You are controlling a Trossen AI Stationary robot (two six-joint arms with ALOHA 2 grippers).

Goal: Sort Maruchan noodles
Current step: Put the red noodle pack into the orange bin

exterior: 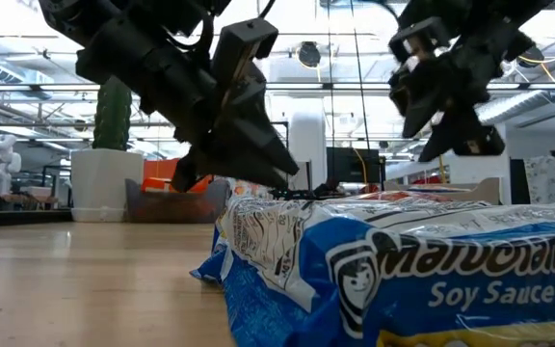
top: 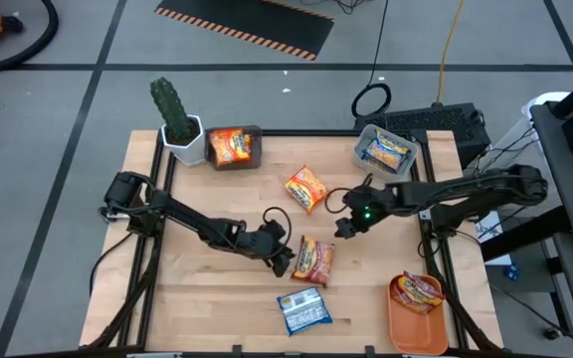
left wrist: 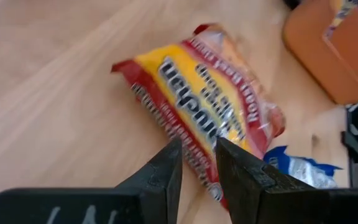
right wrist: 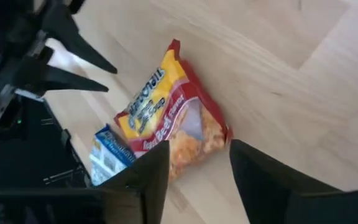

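Blue packet (exterior: pixel 403 280) before left end effector (exterior: pixel 244 164).

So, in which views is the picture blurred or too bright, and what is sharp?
Left wrist view: the red-yellow packet is slightly soft, its print readable. Low view: the blue packet fills the foreground, soft at its lower edge, and the room's ceiling lights wash out behind both arms. Right wrist view: packet sharp enough to read. High view: evenly lit, no glare.

You've got one noodle packet (top: pixel 313 260) mid-table between both grippers, the left gripper (top: pixel 283 261) beside it, another packet (top: pixel 302 309) nearer the front edge.
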